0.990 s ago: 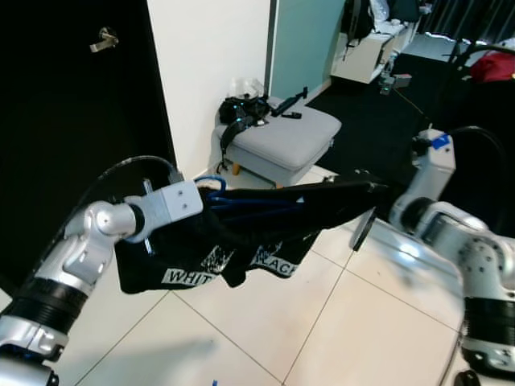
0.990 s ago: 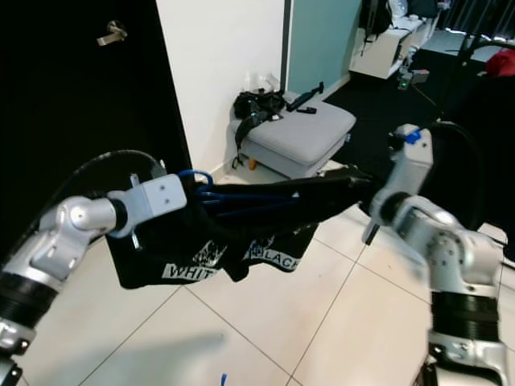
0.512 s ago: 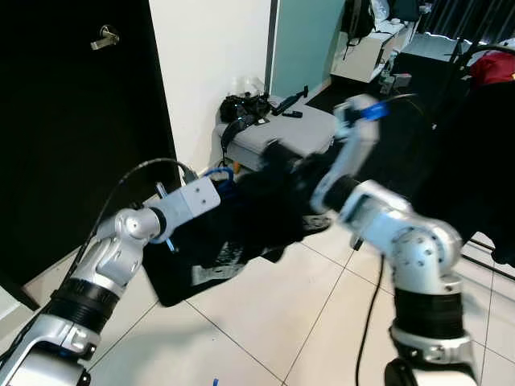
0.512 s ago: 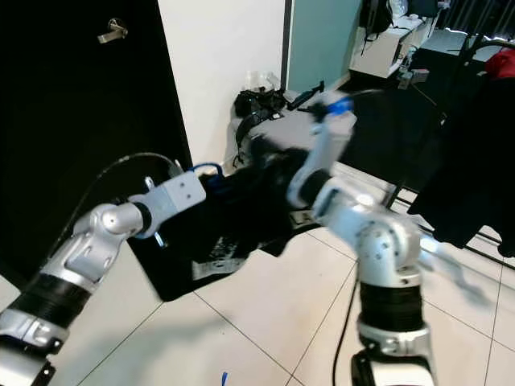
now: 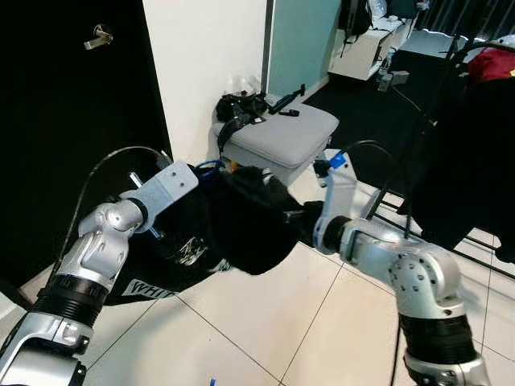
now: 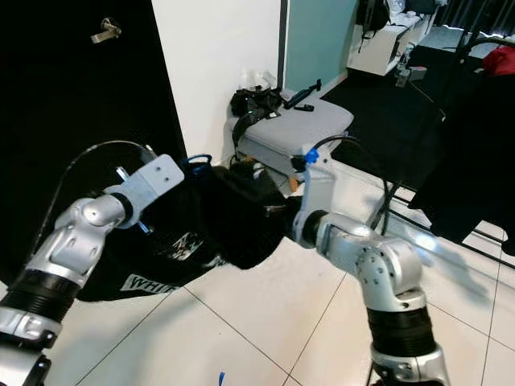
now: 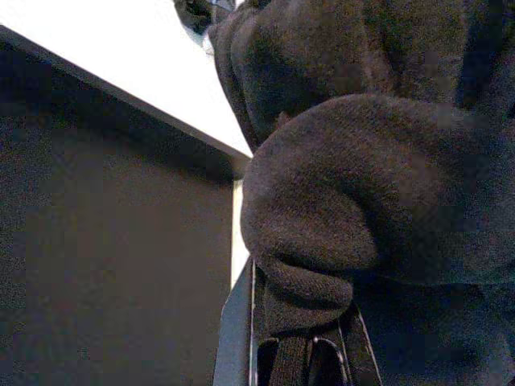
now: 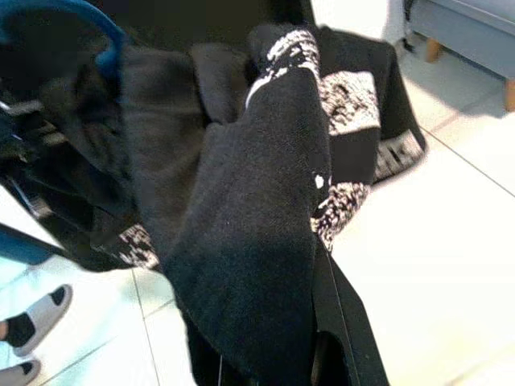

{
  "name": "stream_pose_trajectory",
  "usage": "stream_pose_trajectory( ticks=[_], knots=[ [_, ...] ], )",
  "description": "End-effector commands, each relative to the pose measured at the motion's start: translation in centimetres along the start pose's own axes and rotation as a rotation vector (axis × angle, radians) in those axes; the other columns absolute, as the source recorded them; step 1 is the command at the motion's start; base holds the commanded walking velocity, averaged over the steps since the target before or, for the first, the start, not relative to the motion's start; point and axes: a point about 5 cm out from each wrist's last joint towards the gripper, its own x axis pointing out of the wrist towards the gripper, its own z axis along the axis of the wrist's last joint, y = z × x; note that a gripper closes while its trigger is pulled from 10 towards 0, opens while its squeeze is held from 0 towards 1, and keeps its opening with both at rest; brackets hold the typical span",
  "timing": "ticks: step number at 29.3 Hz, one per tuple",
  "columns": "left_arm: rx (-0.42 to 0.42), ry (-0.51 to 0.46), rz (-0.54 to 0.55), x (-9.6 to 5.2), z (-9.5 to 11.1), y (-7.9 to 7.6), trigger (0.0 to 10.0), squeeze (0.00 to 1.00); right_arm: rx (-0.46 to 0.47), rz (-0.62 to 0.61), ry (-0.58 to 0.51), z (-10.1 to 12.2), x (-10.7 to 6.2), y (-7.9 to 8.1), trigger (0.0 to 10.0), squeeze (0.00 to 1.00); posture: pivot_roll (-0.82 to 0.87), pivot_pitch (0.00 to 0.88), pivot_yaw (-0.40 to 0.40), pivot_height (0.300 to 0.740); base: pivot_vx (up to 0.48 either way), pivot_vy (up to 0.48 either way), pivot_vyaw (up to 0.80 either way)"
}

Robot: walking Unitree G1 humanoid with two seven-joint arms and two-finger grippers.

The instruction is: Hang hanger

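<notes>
A blue hanger (image 5: 211,166) carrying a black printed garment (image 5: 201,241) hangs in mid-air between the robot's two arms, above the white tiled floor (image 5: 265,330) and in front of a grey ottoman (image 5: 282,138). The left gripper (image 5: 160,195) sits at the hanger's hook end, its fingers buried in cloth, so their grip cannot be judged; the right gripper (image 6: 269,213) is clamped on a bunched fold of the garment. A clothes rack (image 5: 475,121) holding dark garments stands to the right. The likely risk: cloth slipping off the hanger, or the hook snagging in the bunched fabric, during the carry toward the rack.
</notes>
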Motion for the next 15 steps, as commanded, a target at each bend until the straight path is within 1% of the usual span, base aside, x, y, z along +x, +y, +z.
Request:
stream_pose_trajectory(
  ticks=[1,2,4,5,6,7,8,9,10,11,13,14,15],
  knots=[
    [-0.022,0.016,0.057,-0.1,-0.2,1.4,10.0,0.0,-0.012,-0.026,0.004,-0.1,-0.4,-0.3,8.2,0.0,0.01,0.066,-0.035,0.74,0.0,0.0,0.0],
    [-0.038,0.013,0.071,-0.1,-0.3,1.5,10.0,0.0,-0.034,-0.021,0.01,-0.3,-0.6,-0.3,10.0,0.69,0.01,0.066,-0.035,0.74,0.0,0.0,0.0],
    [-0.038,0.013,0.071,-0.1,-0.3,1.5,10.0,0.0,-0.034,-0.021,0.01,-0.3,-0.6,-0.3,10.0,0.69,0.01,0.066,-0.035,0.74,0.0,0.0,0.0],
    [-0.049,0.011,0.08,-0.1,-0.3,1.6,10.0,0.0,-0.051,-0.013,0.014,-0.4,-0.7,-0.3,10.0,1.0,0.01,0.066,-0.035,0.74,0.0,0.0,0.0],
    [-0.049,0.011,0.08,-0.1,-0.3,1.6,10.0,0.0,-0.051,-0.013,0.014,-0.4,-0.7,-0.3,10.0,1.0,0.01,0.066,-0.035,0.74,0.0,0.0,0.0],
    [-0.065,-0.008,0.085,-0.1,0.0,1.6,10.0,0.0,-0.076,0.046,0.026,-0.7,-0.8,0.4,10.0,1.0,0.01,0.062,-0.036,0.74,0.0,0.0,0.0],
    [-0.065,-0.008,0.085,-0.1,0.0,1.6,10.0,0.0,-0.076,0.046,0.026,-0.7,-0.8,0.4,10.0,1.0,0.01,0.062,-0.036,0.74,0.0,0.0,0.0],
    [-0.083,-0.041,0.087,0.0,0.4,1.6,10.0,0.0,-0.091,0.105,0.025,-0.9,-0.9,1.0,10.0,1.0,0.01,0.062,-0.036,0.74,0.0,0.0,0.0],
    [-0.083,-0.041,0.087,0.0,0.4,1.6,10.0,0.0,-0.091,0.105,0.025,-0.9,-0.9,1.0,10.0,1.0,0.01,0.062,-0.036,0.74,0.0,0.0,0.0],
    [-0.111,-0.089,0.091,0.1,1.0,1.6,10.0,0.0,-0.112,0.174,0.021,-1.1,-1.2,1.6,10.0,1.0,0.01,0.06,-0.037,0.74,0.0,0.0,0.0],
    [-0.111,-0.089,0.091,0.1,1.0,1.6,10.0,0.0,-0.112,0.174,0.021,-1.1,-1.2,1.6,10.0,1.0,0.01,0.06,-0.037,0.74,0.0,0.0,0.0],
    [-0.138,-0.119,0.086,0.1,1.3,1.5,10.0,0.0,-0.137,0.211,0.012,-0.9,-1.6,1.6,10.0,1.0,0.01,0.059,-0.036,0.74,0.0,0.0,0.0],
    [-0.164,-0.145,0.083,0.2,1.5,1.4,10.0,0.0,-0.174,0.275,-0.003,-0.7,-2.3,2.0,10.0,1.0,0.01,0.057,-0.037,0.74,0.0,0.0,0.0]
  ],
)
